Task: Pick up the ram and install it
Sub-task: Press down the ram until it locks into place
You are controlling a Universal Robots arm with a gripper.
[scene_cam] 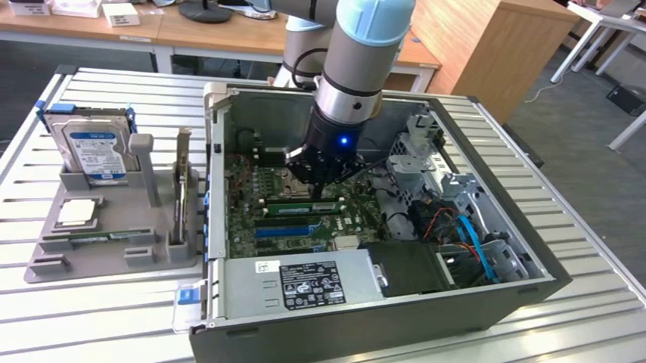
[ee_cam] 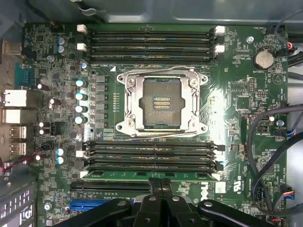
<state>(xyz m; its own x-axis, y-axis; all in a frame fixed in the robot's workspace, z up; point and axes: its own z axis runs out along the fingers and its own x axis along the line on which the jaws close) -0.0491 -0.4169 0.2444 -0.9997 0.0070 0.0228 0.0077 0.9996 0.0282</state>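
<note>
We see the hand (ee_cam: pixel 161 182) closed, its fingers pressed together directly above the ram (ee_cam: pixel 150 174), which lies seated in the motherboard (ee_cam: pixel 236 101) memory slot nearest the blue expansion slot (ee_cam: pixel 92 206). In the exterior view the hand (scene_cam: pixel 321 195) reaches into the open computer case (scene_cam: pixel 485 249) on the slatted tabletop (scene_cam: pixel 101 318).

Green ram (ee_cam: pixel 149 174), green motherboard (ee_cam: pixel 232 94), black pincer (ee_cam: pixel 161 187)
</note>
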